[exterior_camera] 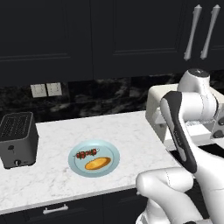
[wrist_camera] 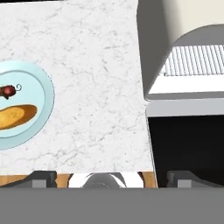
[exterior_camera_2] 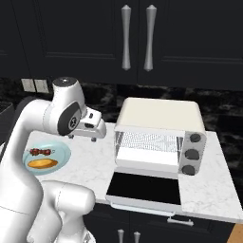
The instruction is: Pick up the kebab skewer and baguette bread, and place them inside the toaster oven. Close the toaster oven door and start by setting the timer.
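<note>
The kebab skewer (exterior_camera: pixel 86 153) and the golden baguette bread (exterior_camera: pixel 97 163) lie side by side on a pale blue plate (exterior_camera: pixel 111 153). In the hand view the kebab skewer (wrist_camera: pixel 8 91) and the baguette bread (wrist_camera: pixel 15 116) sit at the left edge. The cream toaster oven (exterior_camera_2: pixel 161 114) stands to the right, its wire rack (exterior_camera_2: pixel 149 140) showing. The toaster oven door (exterior_camera_2: pixel 144 188) is folded down flat. Three round knobs (exterior_camera_2: pixel 192 154) run down the oven's right side; which is the timer I cannot tell. My gripper (exterior_camera_2: pixel 83 137) hangs open and empty over bare counter between plate and oven.
A dark grey slot toaster (exterior_camera: pixel 17 139) stands at the counter's left end. Dark cabinets with long silver handles (exterior_camera_2: pixel 137 38) hang above the oven. The marble counter (exterior_camera: pixel 127 131) ends at a front edge just below the plate.
</note>
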Tool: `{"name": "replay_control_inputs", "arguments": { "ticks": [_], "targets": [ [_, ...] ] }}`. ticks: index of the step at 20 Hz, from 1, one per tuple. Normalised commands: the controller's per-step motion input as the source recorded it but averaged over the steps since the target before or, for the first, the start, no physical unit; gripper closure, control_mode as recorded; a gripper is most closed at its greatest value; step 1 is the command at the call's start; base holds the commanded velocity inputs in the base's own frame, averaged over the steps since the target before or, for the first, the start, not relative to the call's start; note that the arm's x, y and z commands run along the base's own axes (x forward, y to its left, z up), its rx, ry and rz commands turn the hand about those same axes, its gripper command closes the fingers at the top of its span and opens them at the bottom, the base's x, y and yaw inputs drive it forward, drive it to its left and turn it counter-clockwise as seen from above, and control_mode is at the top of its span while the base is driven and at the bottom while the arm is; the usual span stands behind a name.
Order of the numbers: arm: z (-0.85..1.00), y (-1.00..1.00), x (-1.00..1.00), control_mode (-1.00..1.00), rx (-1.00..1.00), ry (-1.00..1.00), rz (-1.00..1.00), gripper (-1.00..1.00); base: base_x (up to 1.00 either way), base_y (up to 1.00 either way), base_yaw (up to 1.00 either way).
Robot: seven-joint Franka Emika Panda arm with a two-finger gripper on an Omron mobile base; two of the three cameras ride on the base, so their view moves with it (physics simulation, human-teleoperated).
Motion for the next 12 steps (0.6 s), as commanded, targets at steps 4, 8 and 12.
{"name": "replay_control_inputs", "arguments": {
  "ticks": [4,8,12],
  "targets": [
    [-0.03,-1.00,-0.21,-1.00,0.10,-0.12,0.01,-1.00,0.00,0.00,0.00],
    [-0.04,-1.00,0.00,-1.00,0.12,-0.15,0.06,-1.00,0.00,0.00,0.00],
    [-0.22,-0.97,0.00,-1.00,0.08,-0.23,0.14,-1.00,0.00,0.00,0.00]
  ]
}}
